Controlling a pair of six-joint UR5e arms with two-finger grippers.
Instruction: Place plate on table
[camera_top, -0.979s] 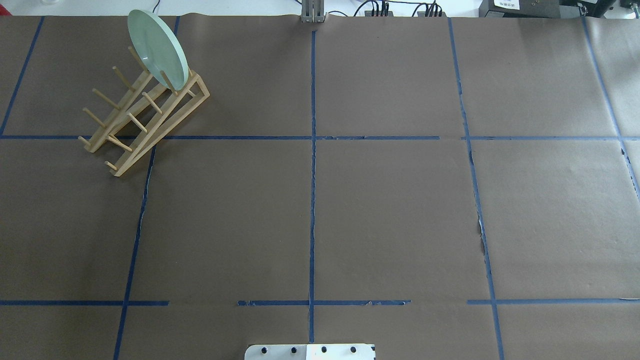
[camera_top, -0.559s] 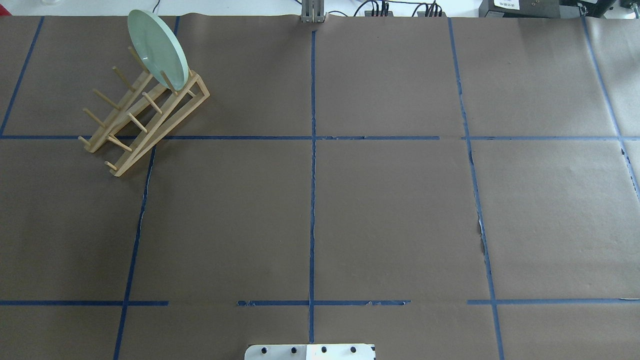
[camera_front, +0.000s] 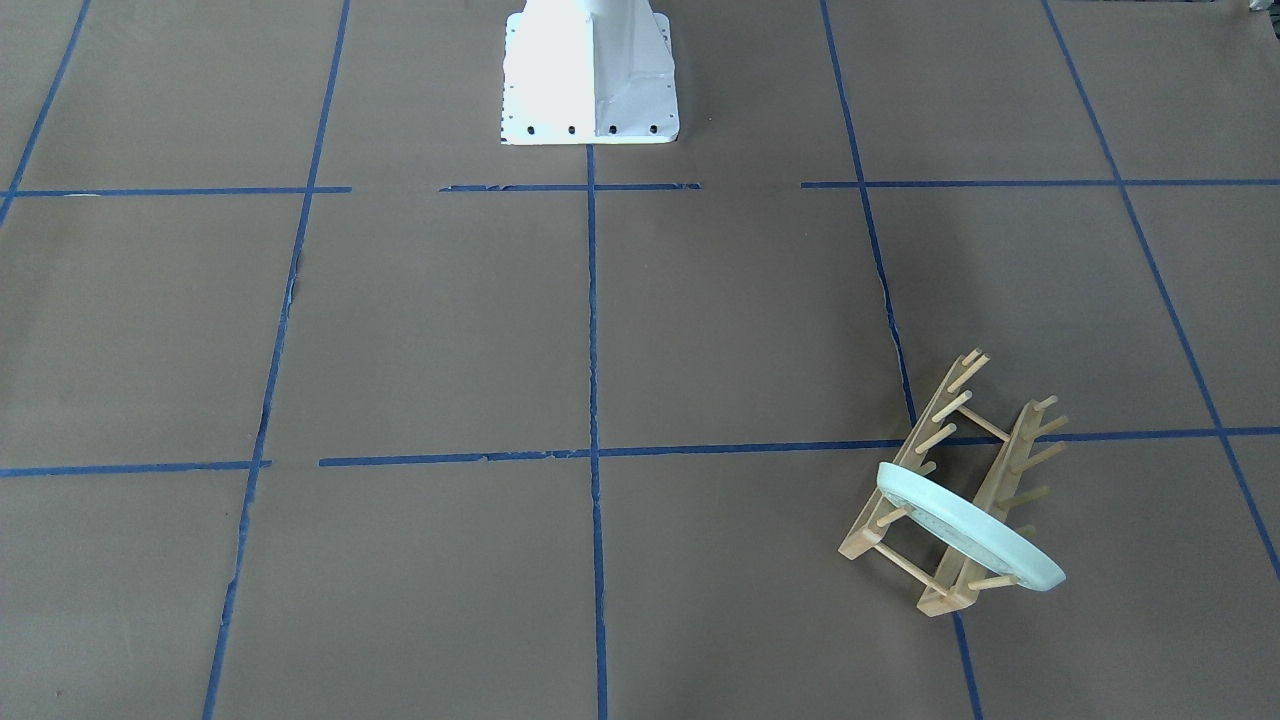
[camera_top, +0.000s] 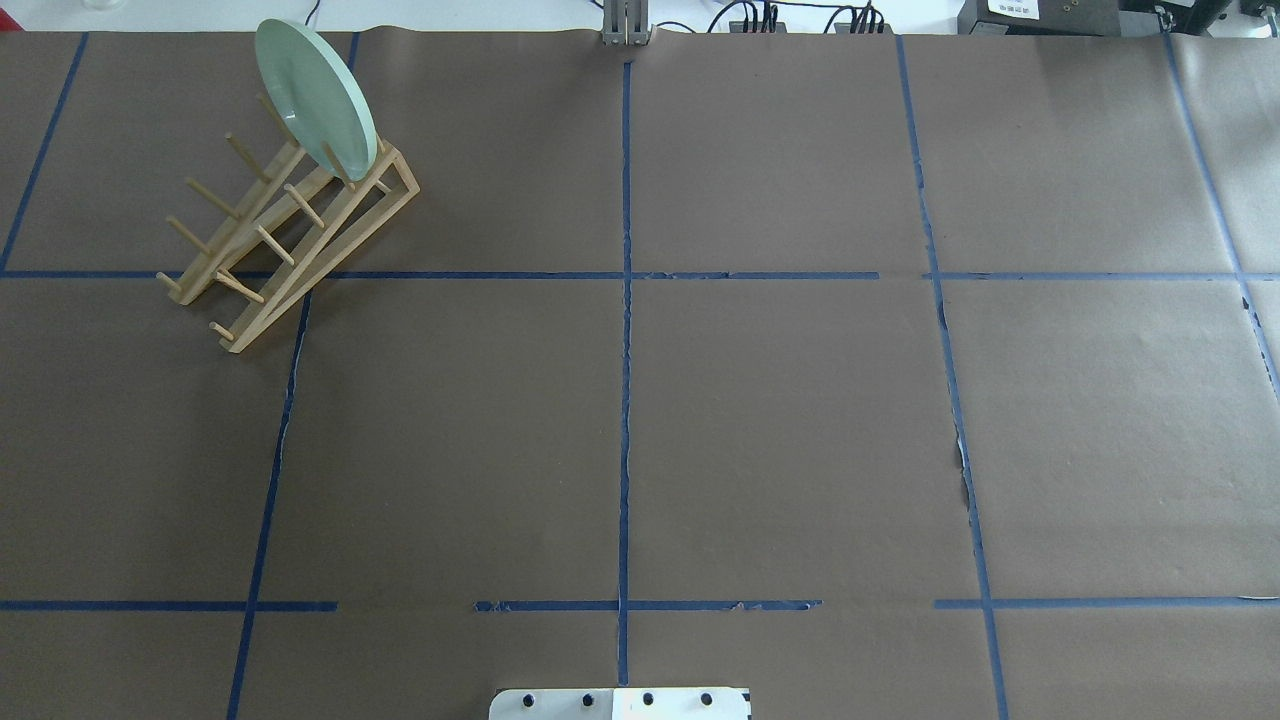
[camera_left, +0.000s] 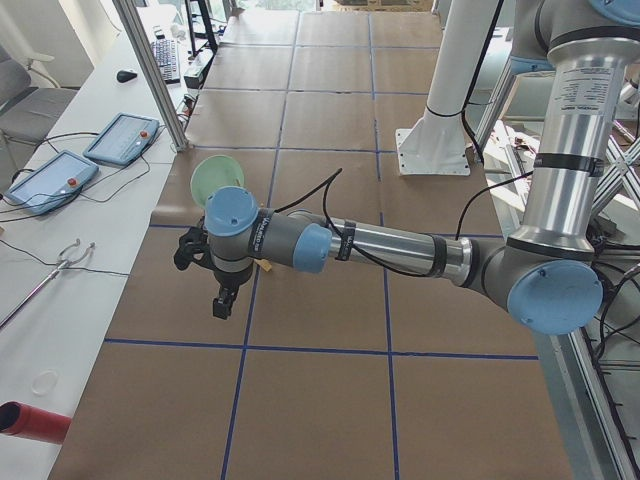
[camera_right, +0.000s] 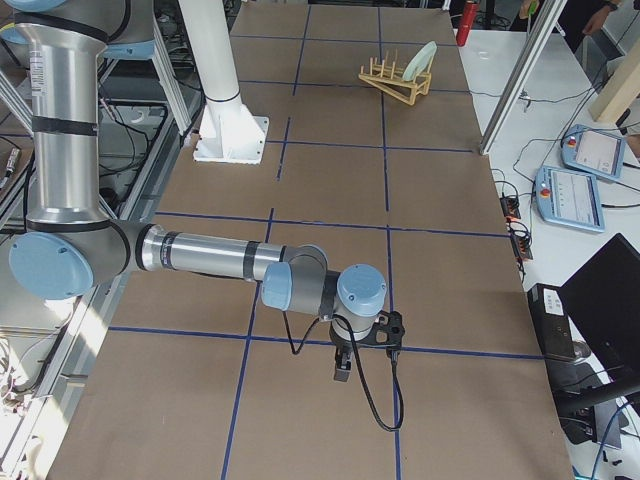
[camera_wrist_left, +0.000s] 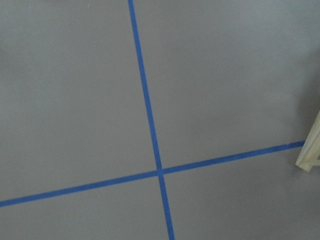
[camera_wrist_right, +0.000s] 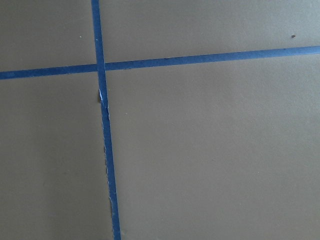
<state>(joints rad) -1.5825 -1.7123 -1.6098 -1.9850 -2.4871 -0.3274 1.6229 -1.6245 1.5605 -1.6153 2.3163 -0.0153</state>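
Note:
The pale mint-green plate (camera_top: 315, 95) stands on edge in the far end slot of a light wooden peg rack (camera_top: 290, 230) at the table's (camera_top: 780, 420) far left. It also shows in the front view (camera_front: 965, 528) and the two side views (camera_left: 215, 178) (camera_right: 424, 60). My left gripper (camera_left: 222, 300) hangs above the table a little short of the rack; it is open. My right gripper (camera_right: 342, 368) hangs over the table's right end, far from the plate; it is open. Neither touches the plate.
The white robot base (camera_front: 590, 75) sits at the table's near edge. A corner of the rack (camera_wrist_left: 311, 150) shows at the right edge of the left wrist view. Tablets (camera_left: 120, 138) and cables lie on the white bench beyond the table's far edge.

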